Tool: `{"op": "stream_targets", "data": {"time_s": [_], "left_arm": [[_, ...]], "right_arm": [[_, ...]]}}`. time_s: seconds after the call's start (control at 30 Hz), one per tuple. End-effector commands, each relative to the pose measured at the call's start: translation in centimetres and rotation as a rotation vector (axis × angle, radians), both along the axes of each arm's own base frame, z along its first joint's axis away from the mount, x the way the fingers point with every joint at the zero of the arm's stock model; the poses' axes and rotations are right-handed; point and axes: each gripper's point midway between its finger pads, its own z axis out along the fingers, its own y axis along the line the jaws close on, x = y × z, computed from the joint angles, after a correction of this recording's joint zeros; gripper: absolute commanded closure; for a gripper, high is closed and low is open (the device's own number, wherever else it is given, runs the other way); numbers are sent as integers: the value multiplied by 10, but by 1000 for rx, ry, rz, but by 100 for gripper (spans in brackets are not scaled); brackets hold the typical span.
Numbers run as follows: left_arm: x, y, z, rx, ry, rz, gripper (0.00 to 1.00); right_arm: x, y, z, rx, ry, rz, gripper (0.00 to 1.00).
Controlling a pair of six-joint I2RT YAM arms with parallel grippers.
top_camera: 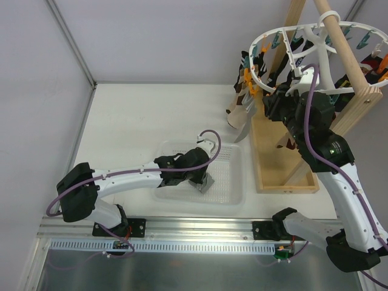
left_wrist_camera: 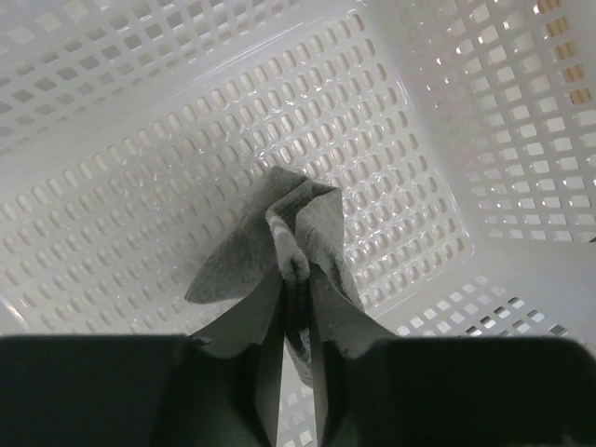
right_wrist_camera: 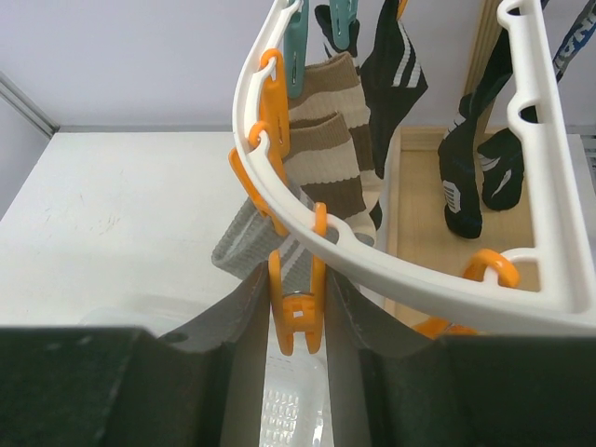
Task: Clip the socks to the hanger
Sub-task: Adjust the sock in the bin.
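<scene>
White hanger (right_wrist_camera: 391, 265) on the right arm's side, both claws pinching.
The left gripper (left_wrist_camera: 296, 279) is clamped on a folded grey sock (left_wrist_camera: 321, 223) inside the perforated basket (left_wrist_camera: 186, 140), which sits on the table (top_camera: 139, 115) low and left of the hanger. The right gripper (right_wrist_camera: 298, 279) squeezes an orange clip (right_wrist_camera: 296, 321) under the hanger's near rim (fingers (right_wrist_camera: 247, 317) touching both its sides); a striped grey sock (right_wrist_camera: 244, 240) hangs just behind that clip.
</scene>
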Motion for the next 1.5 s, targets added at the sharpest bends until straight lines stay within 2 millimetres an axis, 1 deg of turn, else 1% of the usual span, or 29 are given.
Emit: {"op": "stream_targets", "data": {"time_s": [0.0,0.27,0.3,0.33,0.37,0.43,0.47,0.53,0.57,0.6,0.67,0.7,0.73,0.77,0.87,0.93,0.97,1.03,1.07,1.1,1.13,1.23,1.27,1.3,1.33,1.37,1.4,1.43,1.47], "left_arm": [[6,6,2,-7,-22,47,89],[10,11,13,-26,-53,70,89],[10,13,13,-26,-54,73,90],[11,14,18,-39,-59,72,98],[13,14,23,-43,-70,67,100],[16,15,38,-66,-95,62,100],[20,15,58,-96,-138,48,100],[25,18,86,-119,-206,37,100],[33,22,106,-110,-270,40,100],[37,27,115,-96,-303,56,100],[47,47,132,-21,-376,104,100],[51,52,146,-20,-401,133,100],[52,59,151,-3,-411,150,100],[54,64,163,-18,-430,174,100],[55,77,175,-72,-428,290,100],[55,83,173,-120,-400,371,100],[52,82,167,-172,-353,422,100],[47,74,156,-206,-293,425,100],[45,69,146,-195,-264,414,100],[42,64,135,-170,-239,387,100],[36,52,122,-150,-189,330,100],[20,28,107,-108,-131,175,100],[11,15,91,-60,-103,83,100],[8,8,88,-46,-94,44,100],[6,1,72,-6,-67,9,100],[0,-8,67,-1,-42,-44,100],[-2,-12,59,15,-22,-61,100],[-2,-16,44,47,4,-68,100],[-2,-19,38,53,21,-66,100]], "right_arm": [[0,6,11,39,-26,27,99],[0,7,9,38,-20,30,99],[0,7,9,37,-20,30,99],[0,7,9,38,-18,30,99],[0,7,9,37,-20,30,99],[0,7,10,36,-22,30,99],[0,7,10,37,-21,30,99],[-1,7,12,40,-27,33,99],[-2,7,11,40,-25,33,99],[-2,7,12,42,-26,36,99],[-3,6,13,43,-31,32,99],[-3,6,14,45,-33,31,99],[-4,6,14,45,-35,35,99],[-5,5,15,46,-37,32,99],[-5,5,14,50,-35,29,99],[-4,6,13,49,-32,34,99],[-4,6,12,51,-30,35,99],[-4,7,11,48,-26,40,99],[-3,8,10,49,-23,41,99],[-4,8,10,49,-24,41,99],[-4,8,9,45,-22,41,99],[-4,6,8,39,-22,36,99],[-4,6,8,37,-23,33,99],[-4,6,7,37,-23,35,99],[-4,6,6,38,-21,34,99],[-3,7,6,40,-20,36,99],[-3,7,5,39,-19,37,99],[-3,8,4,39,-16,37,99],[-3,7,3,39,-15,35,99]]}}
